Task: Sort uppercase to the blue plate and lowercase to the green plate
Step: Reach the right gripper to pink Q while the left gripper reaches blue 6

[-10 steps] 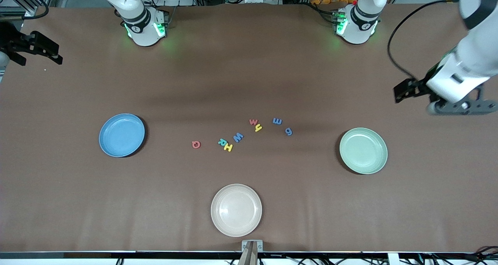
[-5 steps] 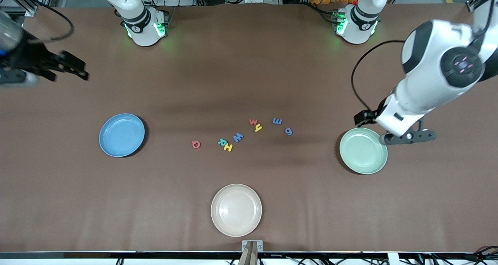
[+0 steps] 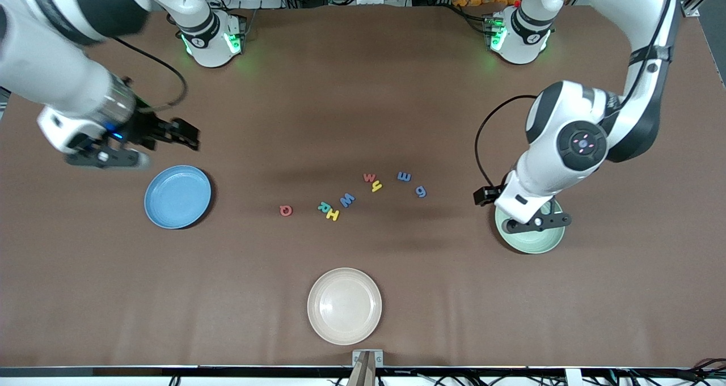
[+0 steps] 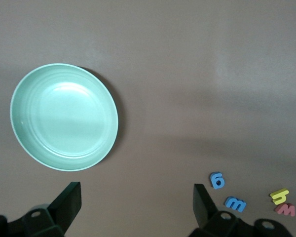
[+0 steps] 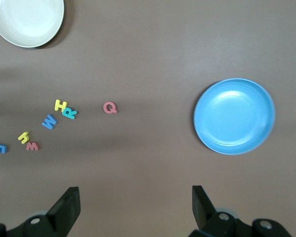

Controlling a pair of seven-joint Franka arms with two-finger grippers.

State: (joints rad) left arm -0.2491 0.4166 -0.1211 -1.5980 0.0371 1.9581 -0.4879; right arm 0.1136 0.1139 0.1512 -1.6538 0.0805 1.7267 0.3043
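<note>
Green plate (image 4: 64, 117) under open left pincer (image 4: 133, 207)

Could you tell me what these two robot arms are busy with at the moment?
Neither holds anything yet. Eight foam letters lie loose mid-table between the blue plate and the green plate; both plates and the cream plate hold nothing. The left gripper hangs open over the green plate, and the right gripper hangs open near the blue plate.

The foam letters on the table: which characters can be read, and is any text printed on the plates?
"Q": red foam letter
"R": green
"H": yellow
"W": large blue
"w": small red
"y": yellow
"m": blue, upside down in the front view
"g": blue
Plates: no text.
</note>
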